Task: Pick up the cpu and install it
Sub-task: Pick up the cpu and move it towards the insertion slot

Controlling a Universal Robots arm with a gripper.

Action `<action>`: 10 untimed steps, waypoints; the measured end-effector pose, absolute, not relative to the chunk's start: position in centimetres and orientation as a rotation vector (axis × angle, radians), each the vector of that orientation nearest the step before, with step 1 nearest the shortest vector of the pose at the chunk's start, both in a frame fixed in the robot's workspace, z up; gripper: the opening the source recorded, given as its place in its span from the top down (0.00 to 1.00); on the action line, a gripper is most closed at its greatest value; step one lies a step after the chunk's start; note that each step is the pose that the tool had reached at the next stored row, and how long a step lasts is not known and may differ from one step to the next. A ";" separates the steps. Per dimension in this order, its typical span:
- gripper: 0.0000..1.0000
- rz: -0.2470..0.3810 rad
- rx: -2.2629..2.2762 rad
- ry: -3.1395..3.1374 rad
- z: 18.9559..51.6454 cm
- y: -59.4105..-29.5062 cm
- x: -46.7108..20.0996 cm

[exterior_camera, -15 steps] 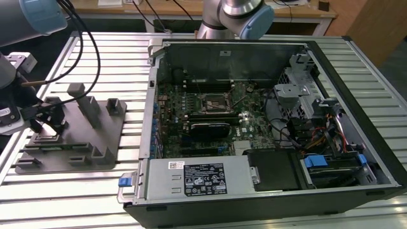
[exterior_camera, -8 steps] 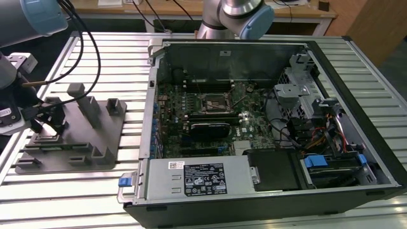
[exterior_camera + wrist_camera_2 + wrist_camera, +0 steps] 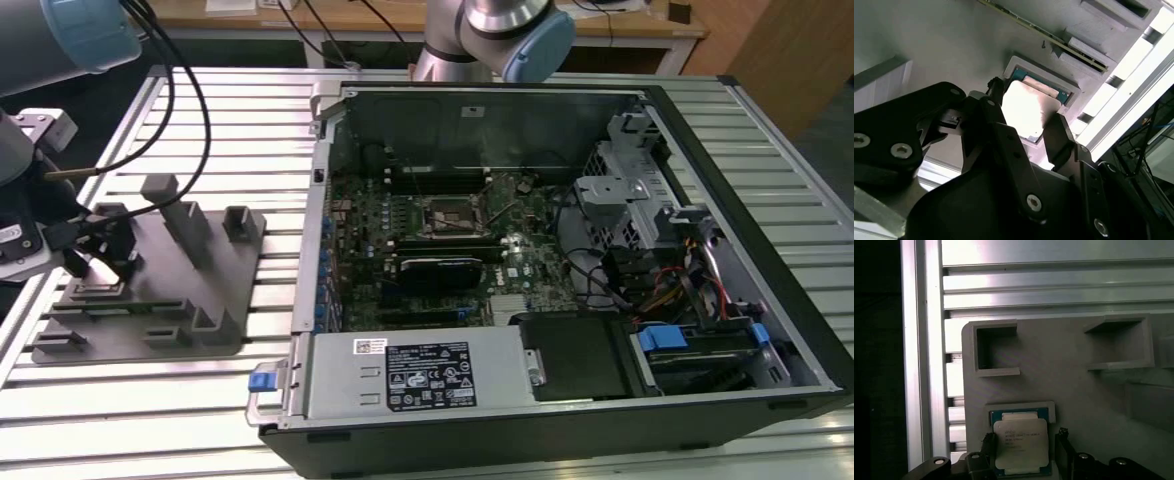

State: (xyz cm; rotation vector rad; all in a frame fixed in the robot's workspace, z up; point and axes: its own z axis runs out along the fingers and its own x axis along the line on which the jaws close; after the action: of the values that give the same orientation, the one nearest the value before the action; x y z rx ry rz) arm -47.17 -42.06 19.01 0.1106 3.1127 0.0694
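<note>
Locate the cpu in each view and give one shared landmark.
Exterior view: cannot make it out; the hand hangs over the grey fixture on the exterior view's left.
Second wrist view: cpu seated in the fixture, just beyond the hand.
First wrist view: cpu seated in the fixture, silver top up.
Shared landmark: the grey fixture.

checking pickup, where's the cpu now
In both wrist views the cpu sits in a recess of the grey fixture plate on the exterior view's left, at the gripper.

Silver arm, pale-blue joint caps, black cables, black jaws with silver screws.
</note>
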 end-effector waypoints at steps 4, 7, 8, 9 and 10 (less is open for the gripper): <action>0.41 0.069 0.110 3.113 19.1 -42.1 -47.2; 0.41 0.069 0.111 3.113 19.1 -42.1 -47.4; 0.41 0.070 0.110 3.113 19.1 -42.1 -47.4; 0.41 0.070 0.110 3.113 19.1 -42.1 -47.4; 0.41 0.070 0.110 3.113 19.1 -42.1 -47.4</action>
State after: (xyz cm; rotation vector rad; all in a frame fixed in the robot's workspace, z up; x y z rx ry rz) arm -47.42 -42.07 19.07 0.1104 3.1130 0.0696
